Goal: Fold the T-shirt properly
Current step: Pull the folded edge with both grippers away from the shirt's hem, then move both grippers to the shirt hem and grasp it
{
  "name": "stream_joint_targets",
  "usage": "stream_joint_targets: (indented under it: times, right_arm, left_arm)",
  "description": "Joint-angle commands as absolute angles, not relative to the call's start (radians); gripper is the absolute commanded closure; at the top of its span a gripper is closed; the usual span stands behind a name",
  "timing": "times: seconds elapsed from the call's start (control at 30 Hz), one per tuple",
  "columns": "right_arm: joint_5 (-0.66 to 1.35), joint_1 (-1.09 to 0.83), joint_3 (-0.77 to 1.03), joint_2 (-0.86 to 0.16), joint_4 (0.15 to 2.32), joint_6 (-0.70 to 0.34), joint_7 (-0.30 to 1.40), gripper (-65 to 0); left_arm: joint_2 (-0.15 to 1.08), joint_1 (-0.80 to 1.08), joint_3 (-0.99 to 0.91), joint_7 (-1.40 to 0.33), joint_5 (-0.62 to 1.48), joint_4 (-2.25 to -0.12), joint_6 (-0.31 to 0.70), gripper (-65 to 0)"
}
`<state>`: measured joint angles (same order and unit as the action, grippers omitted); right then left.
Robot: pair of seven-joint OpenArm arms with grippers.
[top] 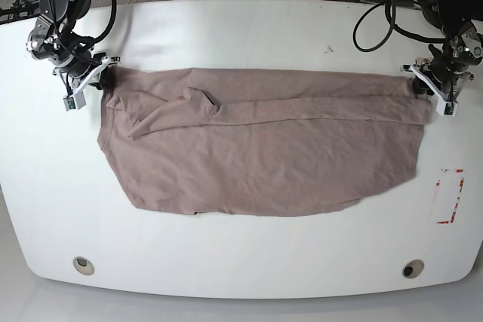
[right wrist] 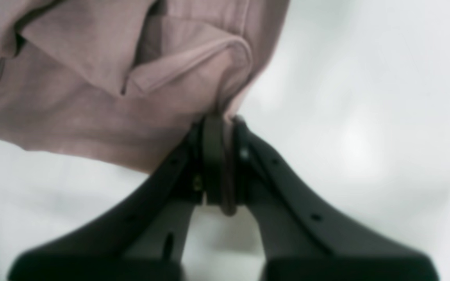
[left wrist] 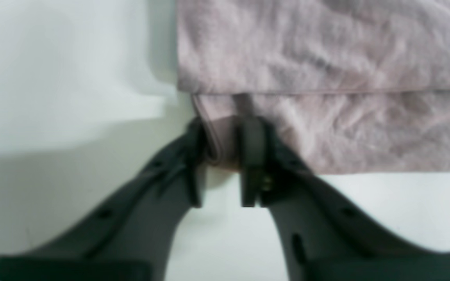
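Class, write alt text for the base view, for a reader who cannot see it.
A mauve T-shirt lies spread lengthwise on a white table, its far edge folded over. Two robot arms reach that edge's ends: the right gripper at the picture's left, the left gripper at its right.

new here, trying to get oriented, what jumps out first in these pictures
A big pinkish-brown T-shirt lies spread across the middle of the white table, partly folded along its far edge. The right gripper pinches one far corner shut, and the left gripper straddles the hem at the opposite corner.
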<state>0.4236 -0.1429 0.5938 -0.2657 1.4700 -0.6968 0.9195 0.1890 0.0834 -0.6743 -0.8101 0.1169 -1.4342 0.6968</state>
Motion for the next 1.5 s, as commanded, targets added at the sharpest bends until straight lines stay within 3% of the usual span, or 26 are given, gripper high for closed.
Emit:
stream_joint_targets:
  times: [0.0,0.23,0.6,0.93,1.07,1.23,1.33,1.47]
  right_arm:
    - [0.423,-0.143,0.596,-0.283,1.489,-0.698,0.918,0.0]
    - [0.424,-0.203,0.599,-0.288,1.527,-0.698,0.935,0.0]
    - [0.424,-0.397,0.602,-0.282,1.784,-0.698,1.023,0.0]
    - [0.424,-0.463,0.604,-0.282,1.821,-0.698,1.036,-0.3]
    - [0.424,-0.464,0.604,-0.282,1.824,-0.698,1.036,-11.4]
    - [0.424,-0.456,0.653,-0.277,1.871,-0.698,1.036,-33.6]
    - [0.424,-0.429,0.708,-0.24,1.911,-0.698,1.038,-42.5]
    - [0.423,-0.366,0.727,-0.262,1.916,-0.698,1.04,-45.2]
  left_arm:
    - [0.191,0.094,-0.679,-0.857,0.076,-1.432,0.698,-8.5]
    - [0.189,0.196,-0.677,-0.863,0.081,-1.547,0.698,-8.2]
    - [0.142,0.423,-0.68,-0.865,0.079,-1.773,0.698,-8.2]
    - [0.128,0.496,-0.71,-0.865,0.079,-1.842,0.698,-10.4]
    - [0.128,0.495,-0.708,-0.865,0.079,-1.845,0.698,-19.4]
    - [0.133,0.49,-0.71,-0.865,0.079,-1.847,0.698,-32.1]
    - [0.134,0.46,-0.713,-0.865,0.081,-1.867,0.698,-32.6]
    - [0.131,0.444,-0.713,-0.865,0.081,-1.917,0.698,-32.6]
